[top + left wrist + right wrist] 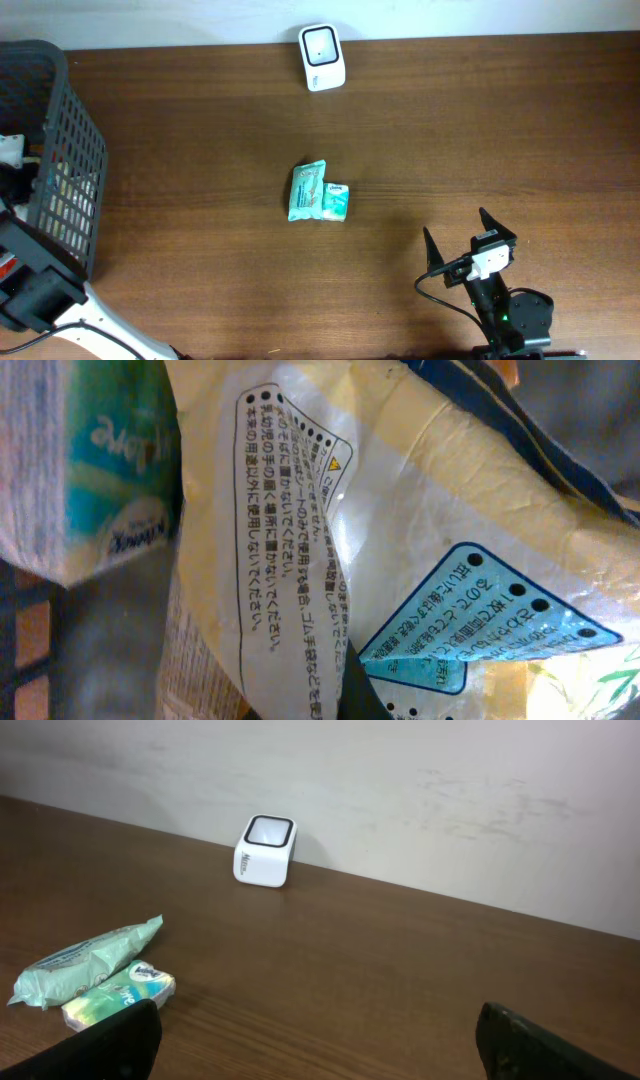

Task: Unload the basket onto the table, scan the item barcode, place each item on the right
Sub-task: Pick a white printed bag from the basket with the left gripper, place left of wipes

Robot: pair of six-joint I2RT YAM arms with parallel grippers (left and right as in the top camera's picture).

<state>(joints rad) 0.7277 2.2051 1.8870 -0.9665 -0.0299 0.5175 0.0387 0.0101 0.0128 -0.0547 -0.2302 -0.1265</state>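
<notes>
Left gripper [352, 695] closed tight against yellow packet [300, 510] in basket [70, 140]; actual grasp unclear. Right gripper [454, 222] spread wide above table [200, 280], well clear of tissue packs [318, 192] and scanner [322, 57].

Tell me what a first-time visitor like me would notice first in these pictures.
A teal wipes pack and a smaller tissue pack lie side by side in the middle of the brown table, with a small white scanner at its far edge. A dark mesh basket stands at the left edge. The left wrist camera's view is filled by a crinkled yellow packet printed with Japanese text.
</notes>
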